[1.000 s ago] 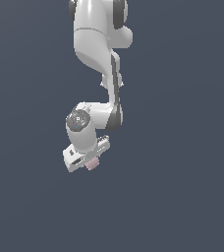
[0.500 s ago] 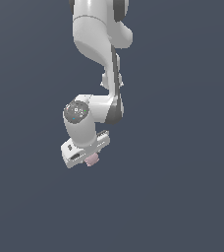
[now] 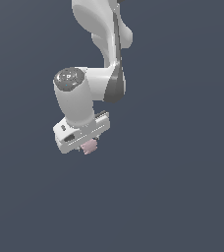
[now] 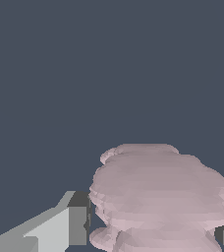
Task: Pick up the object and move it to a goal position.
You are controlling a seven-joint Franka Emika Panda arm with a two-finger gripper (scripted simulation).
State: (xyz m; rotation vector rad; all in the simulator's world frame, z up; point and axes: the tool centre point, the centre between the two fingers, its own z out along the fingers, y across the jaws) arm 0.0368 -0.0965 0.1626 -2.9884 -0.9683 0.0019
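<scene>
Pink object point(image 4: 158, 197) is sitting clamped between your gripper point(image 3: 88, 143) fingers, so you're carrying it goalward.

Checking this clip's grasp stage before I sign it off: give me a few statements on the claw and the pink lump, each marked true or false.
1. The pink lump sits between the fingers of the claw. True.
2. The lump lies loose, apart from the claw. False: the wrist view shows it pressed between the fingers.
3. The lump is much smaller than the claw in the exterior view. True.
4. The lump is bright green. False: it is pale pink.
5. A second loose object shows beside the arm. False: only the arm and lump show against the plain dark backdrop.
</scene>
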